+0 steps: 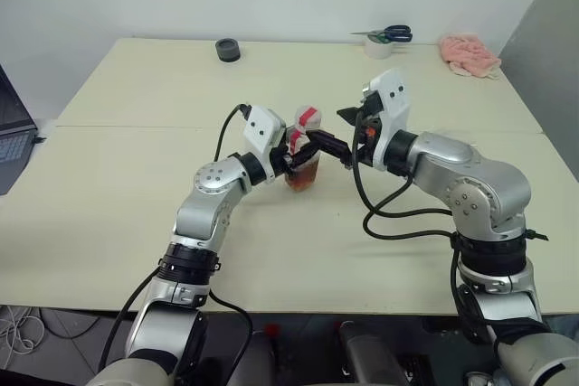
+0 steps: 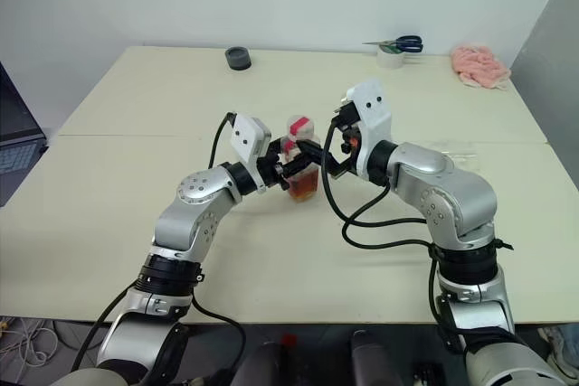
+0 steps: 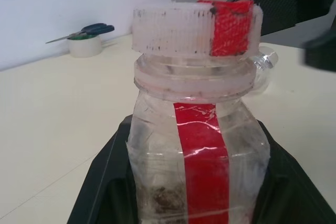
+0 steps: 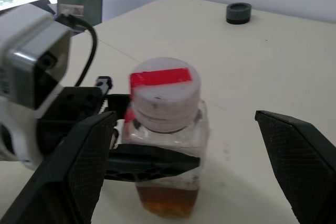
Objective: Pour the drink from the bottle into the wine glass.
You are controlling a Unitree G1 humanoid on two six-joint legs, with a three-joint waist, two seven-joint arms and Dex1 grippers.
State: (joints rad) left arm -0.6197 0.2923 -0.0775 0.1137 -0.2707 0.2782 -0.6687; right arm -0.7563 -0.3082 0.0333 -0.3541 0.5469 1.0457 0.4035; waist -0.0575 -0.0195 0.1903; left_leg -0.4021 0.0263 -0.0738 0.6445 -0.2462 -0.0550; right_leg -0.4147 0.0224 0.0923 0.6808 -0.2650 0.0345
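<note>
A small clear bottle [image 1: 304, 146] with a red-and-white strip and a white cap stands upright at the table's middle. The amber drink [image 1: 303, 176] fills only its bottom part. My left gripper [image 1: 294, 162] is shut on the bottle's body from the left, its black fingers [image 3: 100, 182] hugging both sides. From the right, my right gripper [image 4: 184, 121] faces the cap and is wide open, one finger on each side of the bottle and clear of it. The wine glass [image 3: 265, 64] shows as a clear shape behind the cap, mostly hidden.
A black round object [image 1: 228, 50] sits at the table's far edge. A tape roll with scissors on it [image 1: 384, 40] and a pink cloth [image 1: 469, 53] lie far right. A laptop [image 1: 11, 137] stands beside the table's left edge.
</note>
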